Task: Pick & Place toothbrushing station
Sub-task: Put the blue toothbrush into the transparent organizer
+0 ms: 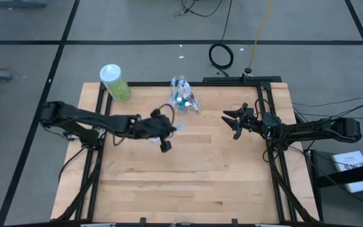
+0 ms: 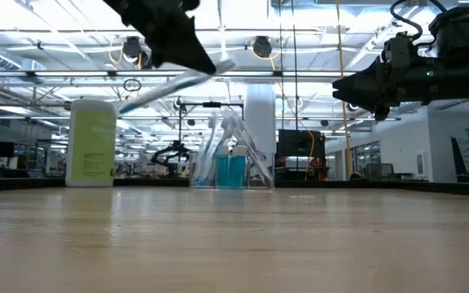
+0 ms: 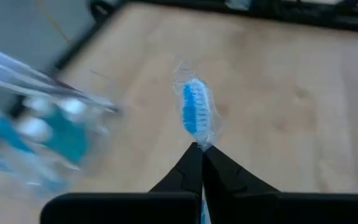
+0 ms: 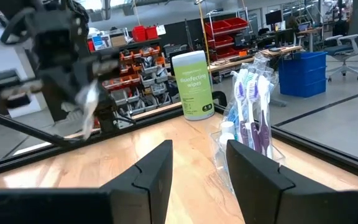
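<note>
One blue toothbrush [image 3: 196, 113], wrapped in clear film, is clamped in the closed left end effector [image 1: 164, 134] above the worktop [image 1: 194, 176]. Its long axis slopes, head away from the fingers. The clear cup [image 1: 183, 101] with the other brushes stands just beyond, toward the worktop's far edge, nearer the left arm. The right end effector [image 1: 233, 120] waits with fingers apart, holding nothing.
</note>
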Controlling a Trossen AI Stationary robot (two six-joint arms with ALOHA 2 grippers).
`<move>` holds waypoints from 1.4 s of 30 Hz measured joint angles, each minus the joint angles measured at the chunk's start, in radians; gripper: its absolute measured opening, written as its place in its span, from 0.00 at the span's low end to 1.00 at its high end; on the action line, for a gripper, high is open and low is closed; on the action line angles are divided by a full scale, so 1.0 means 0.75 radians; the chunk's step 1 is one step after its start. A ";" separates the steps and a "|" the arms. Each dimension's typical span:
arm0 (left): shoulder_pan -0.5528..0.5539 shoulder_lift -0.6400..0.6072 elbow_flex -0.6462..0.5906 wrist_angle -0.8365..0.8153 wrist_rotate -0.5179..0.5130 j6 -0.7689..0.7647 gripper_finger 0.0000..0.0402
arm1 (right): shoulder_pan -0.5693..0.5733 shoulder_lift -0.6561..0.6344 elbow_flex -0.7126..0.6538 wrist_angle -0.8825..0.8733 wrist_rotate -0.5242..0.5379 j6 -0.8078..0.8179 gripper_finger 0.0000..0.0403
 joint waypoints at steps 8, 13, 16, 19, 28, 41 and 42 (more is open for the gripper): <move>0.123 -0.111 -0.011 0.085 -0.051 0.166 0.00 | 0.000 0.000 0.000 -0.023 0.000 -0.020 0.35; 0.307 -0.118 -0.150 0.374 0.175 0.189 0.00 | 0.000 0.000 0.000 -0.022 0.000 -0.024 0.35; 0.449 -0.115 -0.286 0.639 0.305 0.196 0.00 | 0.000 0.000 0.001 -0.021 0.000 -0.024 0.35; 0.597 -0.115 -0.428 1.015 0.474 0.222 0.00 | 0.000 0.000 0.000 -0.021 0.001 -0.024 0.35; 0.864 0.010 -0.639 1.832 0.620 0.231 0.00 | -0.001 0.000 0.001 -0.019 0.038 -0.025 0.35; 0.932 0.370 -0.494 2.062 0.611 0.102 0.00 | -0.001 0.000 0.001 -0.020 0.036 -0.025 0.35; 0.937 0.394 -0.480 2.063 0.611 0.098 0.00 | -0.001 0.000 0.000 -0.020 0.036 -0.025 0.35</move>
